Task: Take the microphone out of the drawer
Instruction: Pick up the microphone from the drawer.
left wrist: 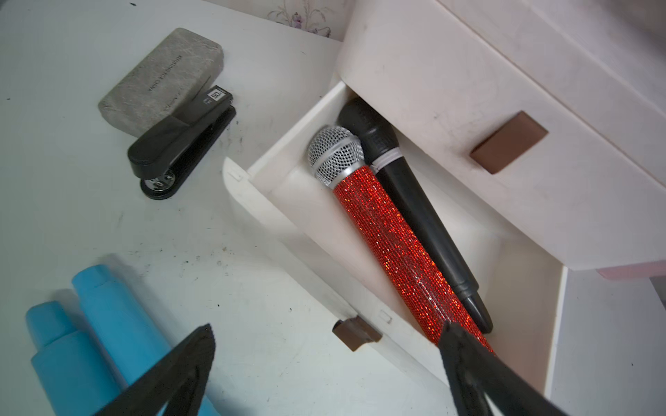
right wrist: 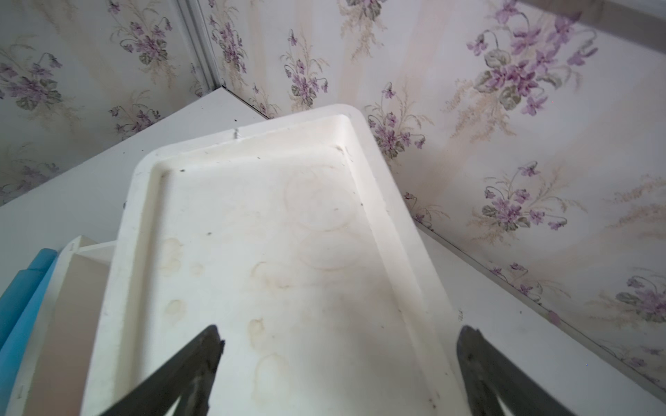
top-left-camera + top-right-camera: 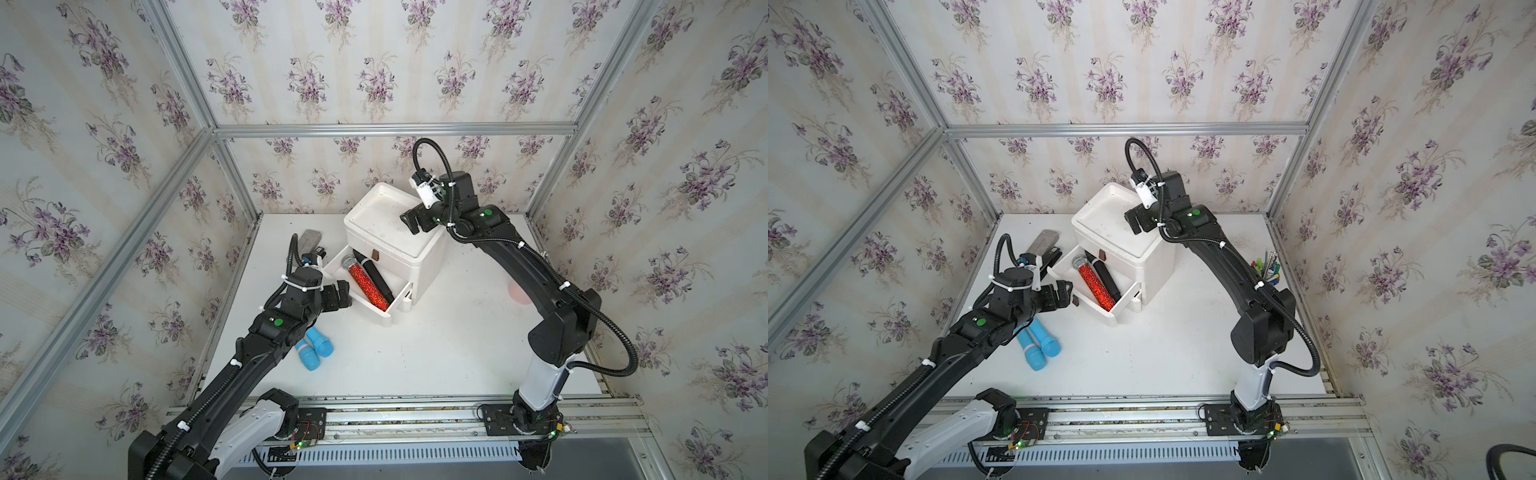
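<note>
The white cabinet's (image 3: 382, 224) lower drawer (image 3: 402, 296) (image 1: 288, 230) stands pulled out. Two microphones lie side by side in it. One is red glitter with a silver mesh head (image 3: 368, 284) (image 3: 1094, 282) (image 1: 389, 234); the other is black (image 3: 376, 272) (image 1: 421, 216). My left gripper (image 3: 343, 295) (image 3: 1065, 293) (image 1: 328, 329) is open just in front of the drawer's brown handle (image 1: 356, 333), holding nothing. One of its fingertips (image 1: 454, 335) overlaps the red microphone's tail end in the left wrist view. My right gripper (image 3: 409, 222) (image 2: 340, 335) hovers open over the cabinet's recessed top (image 2: 252, 234), empty.
Two blue microphone-shaped tubes (image 3: 316, 347) (image 1: 101, 324) lie on the table under my left arm. A black stapler (image 1: 180, 144) and a grey case (image 1: 162, 75) sit left of the drawer. A pen cup (image 3: 1266, 266) stands by the right wall behind my right arm.
</note>
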`<state>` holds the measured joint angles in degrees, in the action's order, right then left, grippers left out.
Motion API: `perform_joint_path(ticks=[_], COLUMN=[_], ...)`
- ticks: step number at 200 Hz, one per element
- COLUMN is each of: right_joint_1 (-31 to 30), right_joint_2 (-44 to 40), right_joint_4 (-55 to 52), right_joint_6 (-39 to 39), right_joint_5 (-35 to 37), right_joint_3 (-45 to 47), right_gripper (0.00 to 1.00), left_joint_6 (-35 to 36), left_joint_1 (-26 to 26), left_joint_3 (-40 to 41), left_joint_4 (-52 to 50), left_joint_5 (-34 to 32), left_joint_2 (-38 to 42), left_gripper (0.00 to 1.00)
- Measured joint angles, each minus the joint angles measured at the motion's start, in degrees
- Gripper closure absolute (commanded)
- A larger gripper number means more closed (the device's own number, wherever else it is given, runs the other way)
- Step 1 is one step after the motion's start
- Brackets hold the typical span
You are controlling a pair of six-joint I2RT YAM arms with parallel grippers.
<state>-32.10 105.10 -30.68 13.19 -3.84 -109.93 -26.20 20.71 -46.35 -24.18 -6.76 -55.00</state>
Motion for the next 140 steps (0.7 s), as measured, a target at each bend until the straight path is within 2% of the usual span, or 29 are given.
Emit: perform_joint_path(ticks=[20,66,102,131,140], right_joint_1=[-3.4,-9.6,-13.8,-16.6,-17.6], right_joint_2=[1.3,3.1,3.7,3.7,3.8], right_joint_4=[-3.5,-10.1,-15.0,-16.7,-17.0], right_joint_6=[0.7,0.7,-0.5,-1.7,-2.3], right_joint_5=[1.4,3.1,0.3,-1.6,-2.1], right_joint_3=[-3.3,-7.6,-8.3,-7.0,-6.1], right_gripper=[0.00,0.00,0.02,0.06,0.04], left_joint_6=[-0.2,4.3,11.2,15.1,15.6], left_joint_1=[-4.2,-13.2,-15.3,-17.3,-17.7], left_joint_3=[-3.1,-12.7,-17.5,-18.7,-19.0], left_joint_4=[-3.0,-10.2,-15.4,-18.2,-18.6], left_joint_5=[2.3,14.2,20.4,20.5,20.2], left_joint_2=[-0.1,-1.9,-2.1,-0.9,-0.5], left_gripper=[0.01,0.01,0.01,0.01,0.01])
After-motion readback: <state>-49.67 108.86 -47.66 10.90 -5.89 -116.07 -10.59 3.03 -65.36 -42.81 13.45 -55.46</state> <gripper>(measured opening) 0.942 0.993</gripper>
